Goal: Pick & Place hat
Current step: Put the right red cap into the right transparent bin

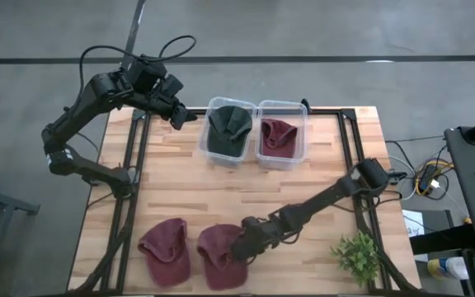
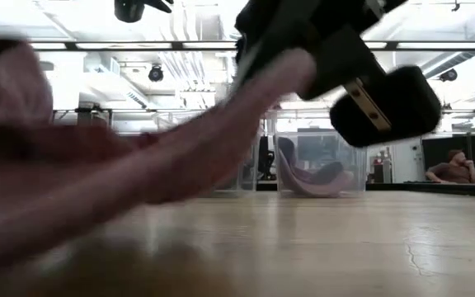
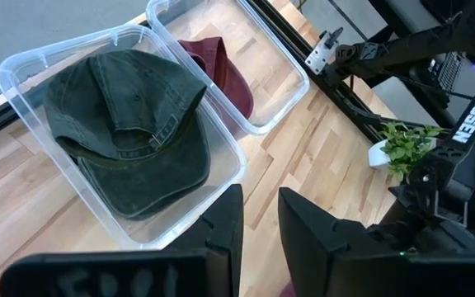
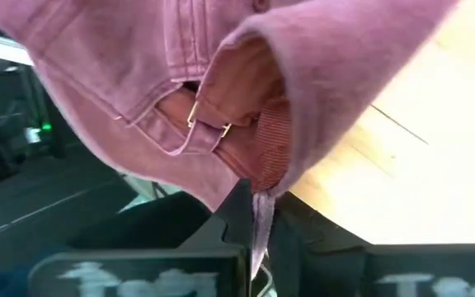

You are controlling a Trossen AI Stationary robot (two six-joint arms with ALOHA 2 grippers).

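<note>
Two maroon hats lie near the table's near edge. My right gripper [image 1: 242, 245] is shut on the right one [image 1: 219, 262], whose inside and strap buckle fill the right wrist view. The other maroon hat [image 1: 165, 250] lies flat to its left, untouched. A dark green hat [image 1: 228, 130] fills the left clear bin, and a third maroon hat [image 1: 277, 134] sits in the right bin. My left gripper [image 1: 180, 115] hovers beside the green hat's bin, narrowly open and empty [image 3: 260, 223]. My right gripper [image 4: 258, 223] pinches the maroon hat's rear rim [image 4: 264, 186] between its two fingers, beside the strap with the brass buckle [image 4: 209, 124]. It comes slanting down from the table's right. In the low view the held edge [image 2: 287, 74] is raised and the rest slopes down toward the table.
The two clear bins [image 1: 258, 111] stand side by side at the table's far middle. A small green plant [image 1: 357, 256] stands at the near right corner. Bare wood [image 1: 303, 194] lies between the bins and the hats. A person sits far behind the table [image 2: 453, 169].
</note>
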